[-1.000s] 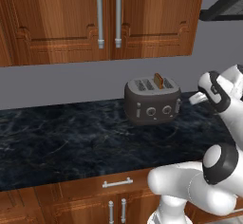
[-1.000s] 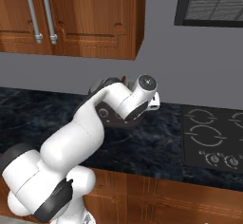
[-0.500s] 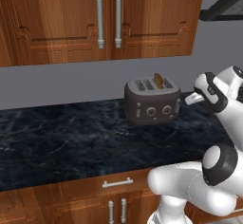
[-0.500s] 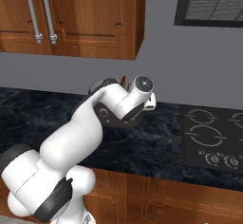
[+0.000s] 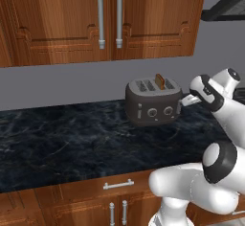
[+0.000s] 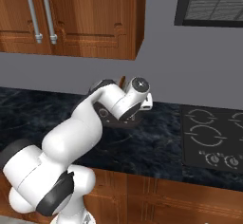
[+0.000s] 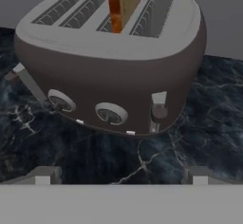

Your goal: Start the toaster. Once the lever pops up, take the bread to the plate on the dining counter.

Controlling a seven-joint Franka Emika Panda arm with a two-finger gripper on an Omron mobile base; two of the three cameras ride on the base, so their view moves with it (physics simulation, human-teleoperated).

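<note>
counter (image 5: 72,143) | toaster (image 5: 153,102) upright | bread (image 5: 160,81) in slot

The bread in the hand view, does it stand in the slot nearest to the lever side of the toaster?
No. The bread stands in the third slot of the toaster, one slot away from the one above the lever.

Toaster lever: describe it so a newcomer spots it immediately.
Find the dark grey toaster on the black marbled counter. On its front face, right of the two round knobs, sits the lever: a small pale upright tab in a slot, not round.
</note>
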